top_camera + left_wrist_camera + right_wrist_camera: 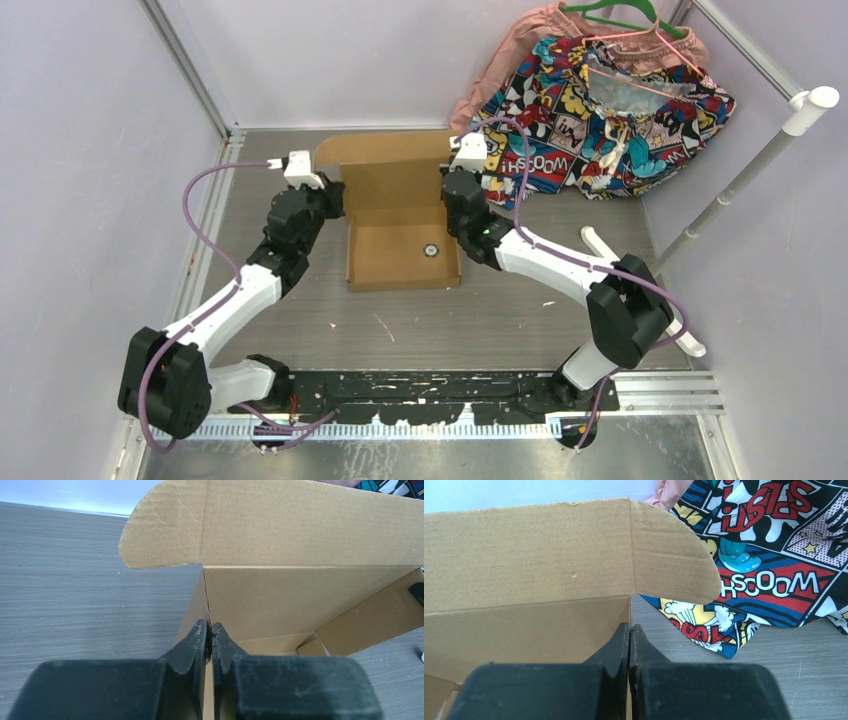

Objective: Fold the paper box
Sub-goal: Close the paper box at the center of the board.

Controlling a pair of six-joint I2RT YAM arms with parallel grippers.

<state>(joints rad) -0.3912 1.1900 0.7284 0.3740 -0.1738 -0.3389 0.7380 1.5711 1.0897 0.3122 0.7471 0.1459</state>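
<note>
Brown paper box [390, 255], pinched walls behind black fingers [192, 647].

Bright, even light here, nothing harsh.
From overhead it's crisp: the paper box [403, 215] throws only a faint, soft shadow along its near edge, and the metal strip [420, 455] well in front of it gives a dull sheen. In the wrist views the cardboard grain is sharp, while the left gripper [210, 630] and right gripper [629, 630] loom dark and blurred just before it.

A brown corrugated paper box [404, 250] sits half-assembled on the grey table [480, 320], shallow tray formed, its round-eared lid standing open at the far side.
</note>
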